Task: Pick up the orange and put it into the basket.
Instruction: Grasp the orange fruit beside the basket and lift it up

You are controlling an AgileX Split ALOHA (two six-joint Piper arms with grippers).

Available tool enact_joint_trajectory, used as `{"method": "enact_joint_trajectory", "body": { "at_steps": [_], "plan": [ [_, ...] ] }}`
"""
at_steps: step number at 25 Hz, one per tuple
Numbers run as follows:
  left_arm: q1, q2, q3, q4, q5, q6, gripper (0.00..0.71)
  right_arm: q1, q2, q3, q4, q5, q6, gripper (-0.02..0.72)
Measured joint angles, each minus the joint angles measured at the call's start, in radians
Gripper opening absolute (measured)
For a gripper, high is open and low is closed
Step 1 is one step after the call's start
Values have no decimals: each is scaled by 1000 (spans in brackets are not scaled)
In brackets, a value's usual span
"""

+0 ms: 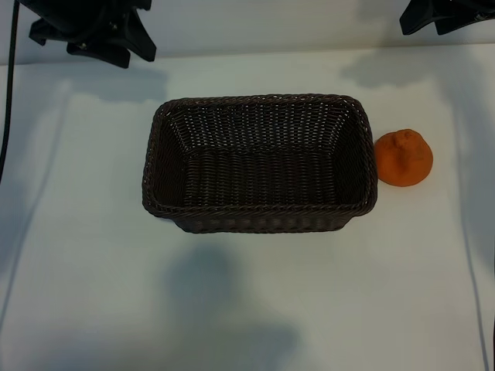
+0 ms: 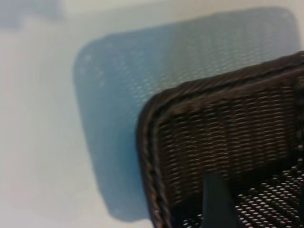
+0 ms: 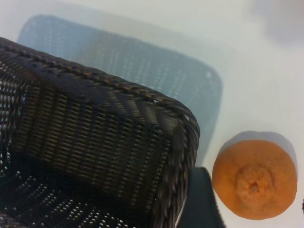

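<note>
Bumpy orange [image 1: 403,158], knob up, sits just beside the empty dark wicker basket [image 1: 259,220]

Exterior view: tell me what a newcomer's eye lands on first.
The bright orange stands out most, sitting on the white table just outside the basket's right end, knobby top up. Next comes the big dark wicker basket in the middle, with nothing in it. The left gripper and right gripper hang open at the top corners, holding nothing.

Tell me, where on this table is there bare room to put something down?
The widest bare stretch of table lies in front of the basket. Another lies on the basket's side away from the orange. The basket's inside is bare too. The only tight spot is the narrow gap between orange and basket.
</note>
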Motion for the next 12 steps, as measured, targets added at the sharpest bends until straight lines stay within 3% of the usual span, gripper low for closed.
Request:
{"method": "enact_joint_trajectory", "body": {
  "at_steps": [12],
  "plan": [
    [0, -138, 207, -29, 0, 92, 445, 0, 0, 0, 0, 3, -1, 489]
  ]
}}
